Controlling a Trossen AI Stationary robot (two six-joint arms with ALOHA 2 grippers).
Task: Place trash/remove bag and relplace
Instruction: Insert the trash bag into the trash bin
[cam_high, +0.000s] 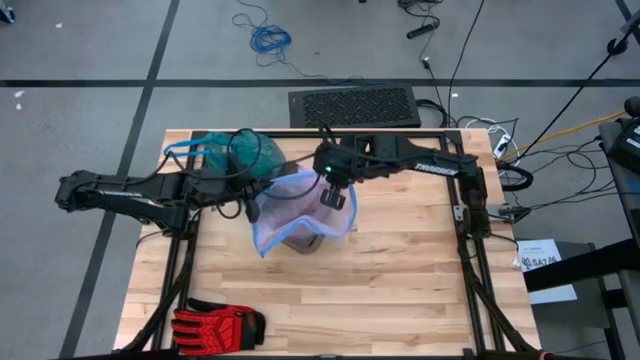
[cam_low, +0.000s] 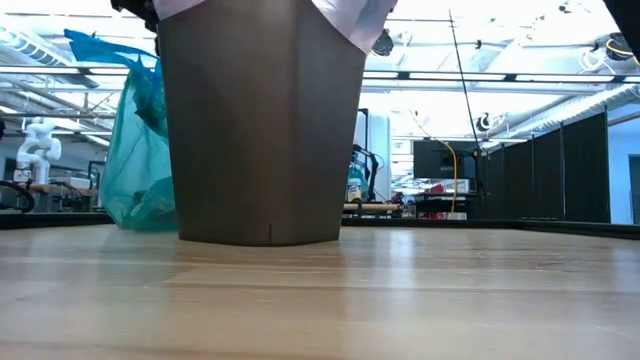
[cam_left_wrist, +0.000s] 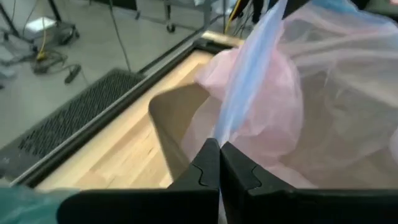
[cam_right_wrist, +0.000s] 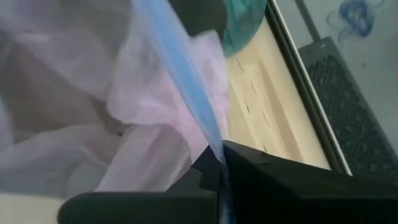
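Teal-green bag (cam_high: 240, 152) lies crumpled on the counter (cam_high: 400, 270), just behind the left tool (cam_high: 250, 200) and beside the brown bin (cam_low: 262, 120); its blue drawstring loop (cam_high: 180, 150) sticks out over the counter's far left corner. In the low view this bag stands next to the bin and touches its side.

A second bag, pale lilac with a blue rim (cam_high: 300, 205), is spread over the mouth of the bin. Both tools are clenched on its blue rim. The left tool grasps the rim at the side of the bin nearest to the teal-green bag, and in the left wrist view the blue band (cam_left_wrist: 249, 68) runs up from between its closed fingers (cam_left_wrist: 205, 171). The right tool (cam_high: 335, 195) grasps the rim at the opposite side, and the same band (cam_right_wrist: 180, 81) passes into its closed fingers (cam_right_wrist: 261, 180). The lilac film hangs between the two tools.

A red-and-black glove (cam_high: 215, 325) lies well apart from both tools, at the near left edge of the counter.
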